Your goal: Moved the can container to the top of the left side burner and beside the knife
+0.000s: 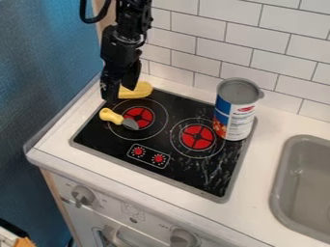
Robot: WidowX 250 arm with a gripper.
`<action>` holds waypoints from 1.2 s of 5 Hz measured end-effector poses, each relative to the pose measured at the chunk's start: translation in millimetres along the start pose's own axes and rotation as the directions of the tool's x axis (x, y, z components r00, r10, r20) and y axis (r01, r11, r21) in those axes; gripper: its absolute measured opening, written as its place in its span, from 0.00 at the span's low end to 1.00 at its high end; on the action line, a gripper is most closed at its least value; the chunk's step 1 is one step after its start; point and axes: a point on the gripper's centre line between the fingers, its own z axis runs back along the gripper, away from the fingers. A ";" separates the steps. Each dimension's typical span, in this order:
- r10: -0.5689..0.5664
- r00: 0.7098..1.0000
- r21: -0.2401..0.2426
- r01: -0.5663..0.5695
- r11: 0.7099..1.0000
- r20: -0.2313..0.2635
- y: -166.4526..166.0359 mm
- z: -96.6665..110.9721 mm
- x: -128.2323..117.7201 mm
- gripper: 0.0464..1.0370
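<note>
1. And here's the arm [130, 26], black all over, a proper all-dark outfit!
2. Look at that cable [93, 20], thick, black and smooth, curving out in a loop beside the upper section.
3. Chunky, knobbly housings there, pale glints catching their edges.
4. Down to the hand [122, 92]: black again, an angular body, two broad, flat-sided fingers [107, 89] narrowing at the ends!

From the middle of the flat black stovetop [193, 174], a tall blue-and-white cylindrical can [239, 111] blocks 2 o'clock; a yellow-handled toy knife with a grey blade [112, 115] lies toward 10, a rounded yellow toy [139, 90] toward 11. Between can and knife, a lane runs 12 to 6.
</note>
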 end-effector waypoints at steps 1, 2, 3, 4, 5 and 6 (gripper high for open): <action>-0.011 1.000 0.042 0.012 0.999 -0.016 5.0 -17.1 -6.8 0.96; -0.018 0.999 0.028 0.019 0.999 -0.028 13.9 -21.0 -13.1 0.96; -0.050 0.999 -0.016 0.050 0.999 0.008 12.0 -0.8 -23.5 0.96; -0.109 0.992 -0.066 0.113 0.991 0.070 8.9 25.2 -52.4 0.96; -0.193 0.978 -0.138 0.202 0.970 0.073 1.4 44.9 -84.6 0.96; -0.306 0.942 -0.194 0.328 0.924 0.139 0.8 77.1 -129.1 0.96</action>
